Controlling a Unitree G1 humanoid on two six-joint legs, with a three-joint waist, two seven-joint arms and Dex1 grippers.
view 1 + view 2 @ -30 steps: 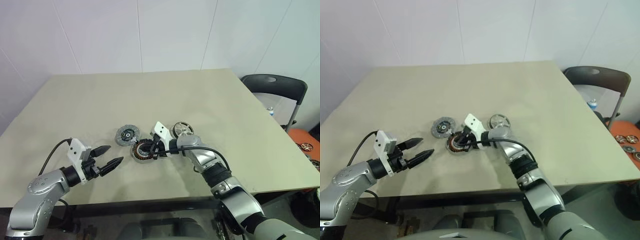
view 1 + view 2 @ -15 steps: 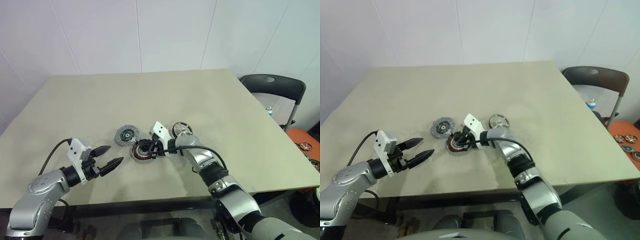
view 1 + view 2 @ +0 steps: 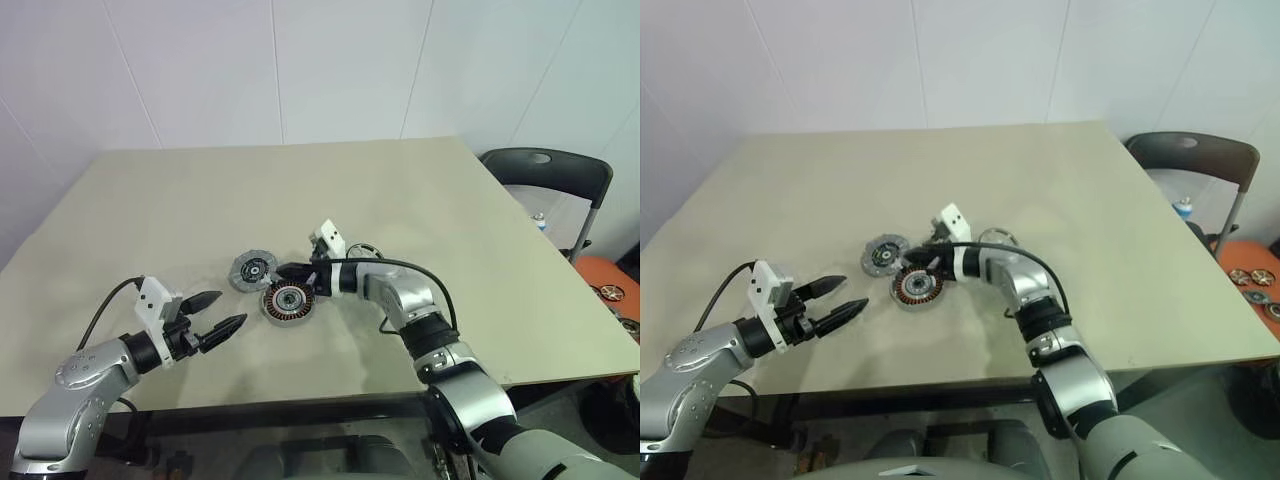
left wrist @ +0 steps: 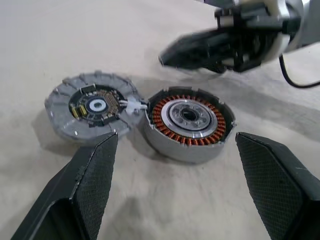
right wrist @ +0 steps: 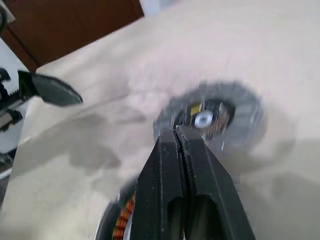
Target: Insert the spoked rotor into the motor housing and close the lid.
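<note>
R gripper (image 3: 285, 270): fingers pressed together, nothing between them, tips hanging just above the motor housing (image 3: 289, 302) on its far side, pointing toward the lid (image 3: 253, 270). L gripper (image 3: 228, 316): fingers (image 4: 92, 185) spread wide, empty, held off the table (image 3: 150, 220) on the near-left side of the housing, well apart from it, aimed at it.

Housing sits upright on the table, open top up; copper windings and silvery hub fully exposed, cavity empty. Lid lies flat just beside the housing on its far-left side, inner face w/ dark centre up; in the left wrist view a small white connector bridges the two, so they look tethered. Spoked rotor (image 3: 365, 256) lies on the table on the housing's far-right side, partly hidden behind the R forearm, near but not touching the housing as far as I can tell.

Progress, my read: basically nothing done yet. Rotor not picked, not inserted; lid off. Left to do: grab rotor, seat it over the hub, then flip the lid onto the housing and close.
</note>
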